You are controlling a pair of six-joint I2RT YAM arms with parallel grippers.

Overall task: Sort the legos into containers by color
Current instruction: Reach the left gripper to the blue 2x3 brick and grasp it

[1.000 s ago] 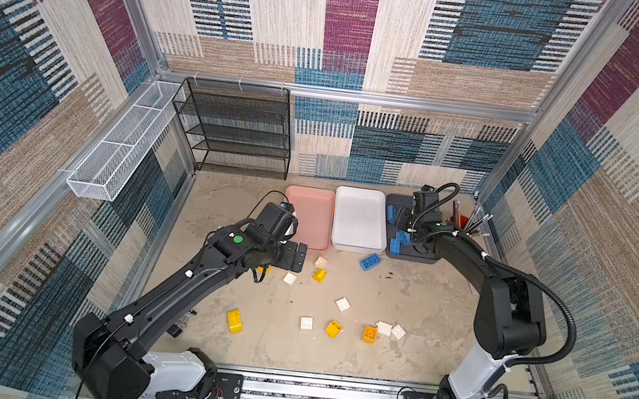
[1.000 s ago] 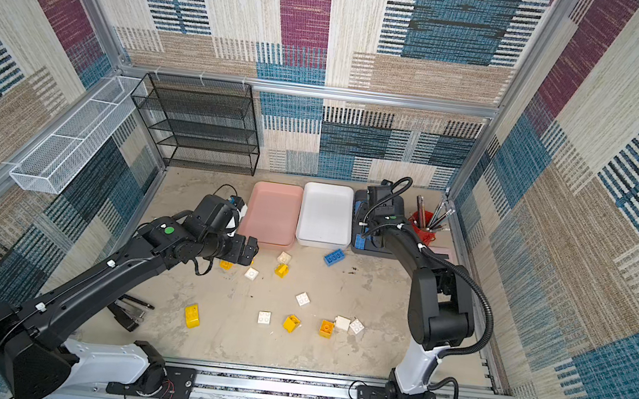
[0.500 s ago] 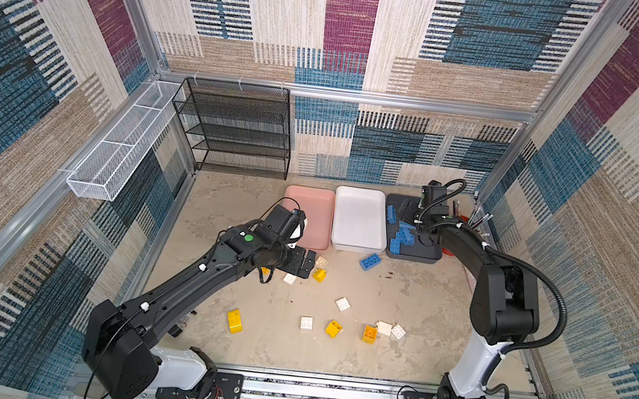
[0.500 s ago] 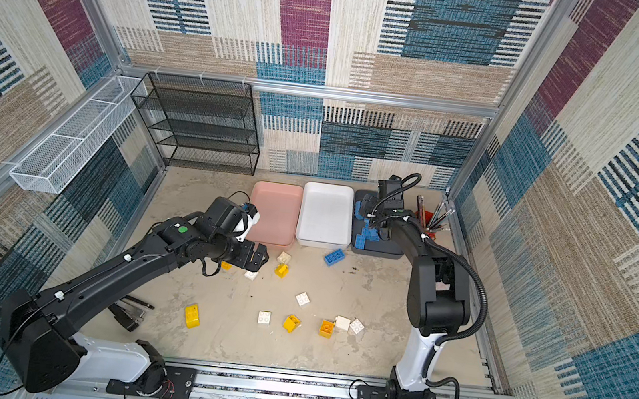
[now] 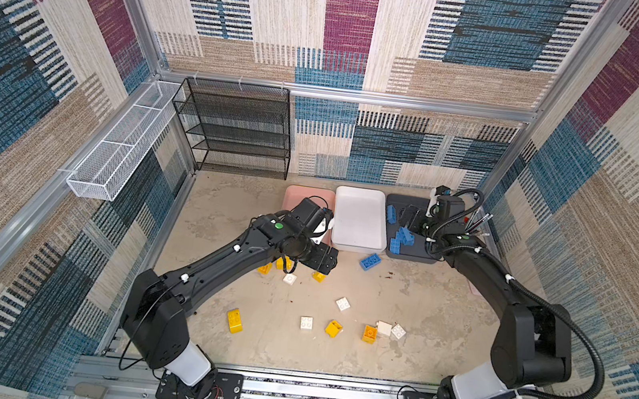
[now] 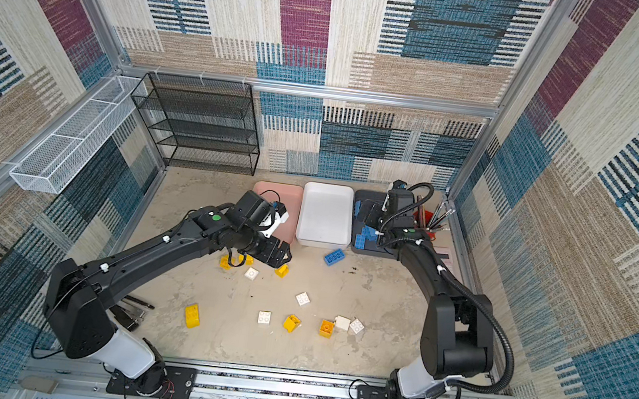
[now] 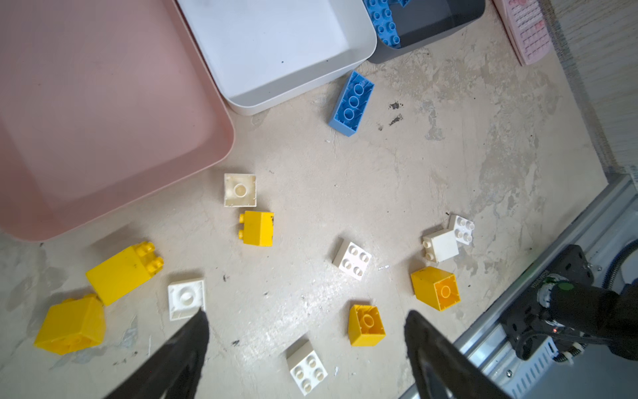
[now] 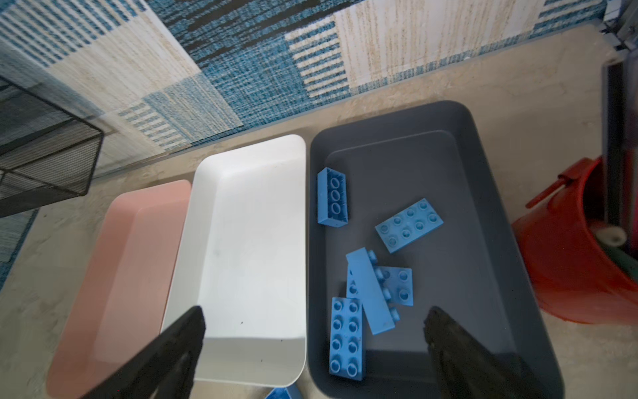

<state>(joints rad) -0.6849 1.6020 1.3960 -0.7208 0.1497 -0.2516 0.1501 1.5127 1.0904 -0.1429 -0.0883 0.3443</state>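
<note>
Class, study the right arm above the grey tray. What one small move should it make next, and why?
Probably lift the right tool clear of the dark grey tray and swing it toward the lone blue brick on the table. The tool is open and empty, the tray already holds blue bricks, and that brick is the only blue one outside.

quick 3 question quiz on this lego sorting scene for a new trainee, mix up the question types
1. True or false: the white tray holds bricks.
2. How many blue bricks lie on the table, outside the trays? A) none B) one C) three
3. Fill in: the other blue bricks lie in the ____ tray.

Key
1. False: it is empty.
2. B
3. The dark grey tray.
</note>
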